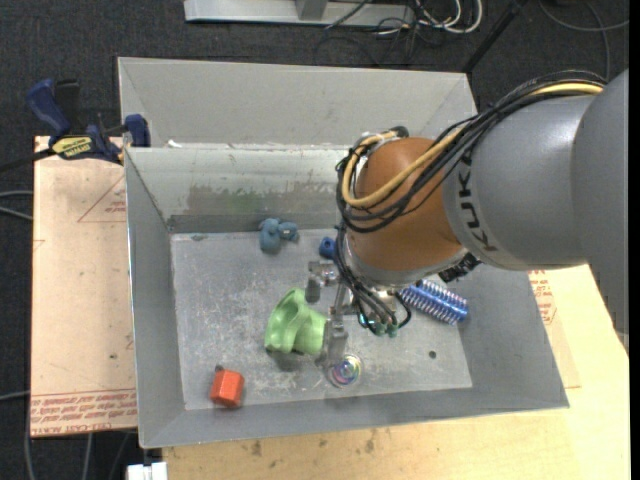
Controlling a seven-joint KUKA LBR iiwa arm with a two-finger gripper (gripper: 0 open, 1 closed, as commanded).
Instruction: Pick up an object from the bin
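Note:
My gripper point(333, 326) hangs below the orange wrist cover, low over the bin's floor near the front middle. A crumpled green soft thing point(292, 326) lies right against its left side; whether the gripper touches it I cannot tell. Just below the gripper sits a small shiny round thing point(345, 371). A blue ribbed roller point(437, 302) lies to its right, partly under the arm.
An orange-red block point(227, 387) lies at the front left. A small blue figure point(276, 234) rests by the back wall, and another small blue piece point(328, 246) peeks out beside the wrist cover. The arm covers the bin's right middle.

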